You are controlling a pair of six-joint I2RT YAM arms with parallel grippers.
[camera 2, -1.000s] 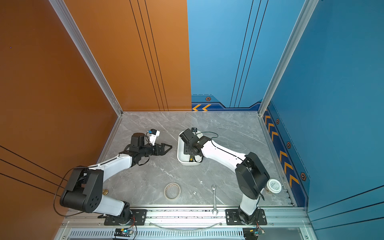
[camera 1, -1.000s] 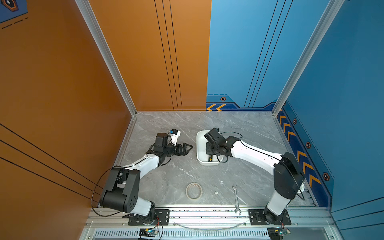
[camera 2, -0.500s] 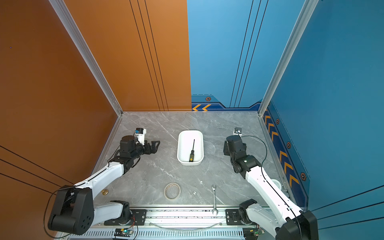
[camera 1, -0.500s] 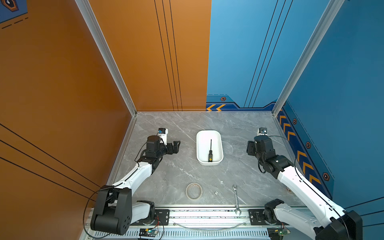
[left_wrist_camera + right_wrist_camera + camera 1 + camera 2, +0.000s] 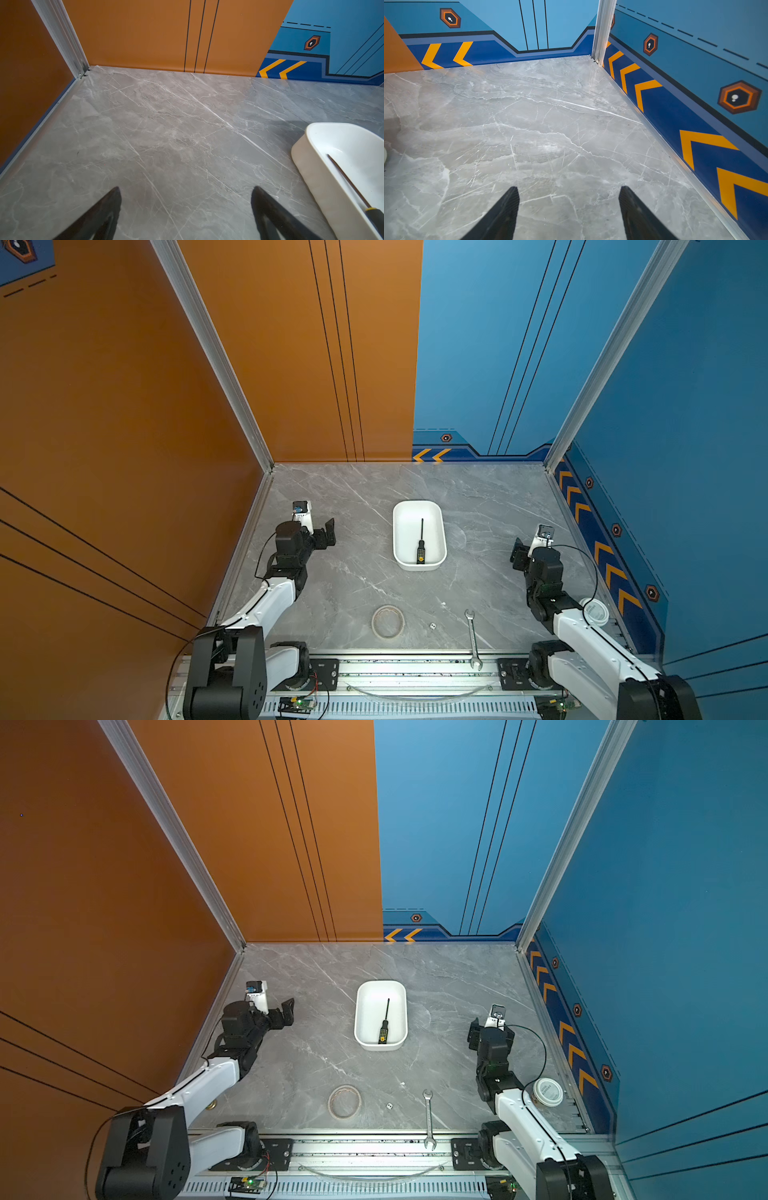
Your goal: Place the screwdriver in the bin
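Nearest the front rail, a silver wrench (image 5: 473,639) lay on the grey marble table (image 5: 353,585). A tan tape ring (image 5: 387,621) lay to its left, and a tiny white cube (image 5: 432,626) sat between them. A white round lid (image 5: 547,1092) sat at the right edge beside the right arm. Farther in, the left gripper (image 5: 187,189) hovered over bare table at the left, its jaws spread wide and holding nothing. The right gripper (image 5: 569,188) hovered at the right, its jaws likewise parted and empty. Both stood well apart from the bin (image 5: 419,506), which sat between them at mid-table. The screwdriver (image 5: 421,547) lay flat inside the bin, handle toward the front and shaft pointing at the back wall.
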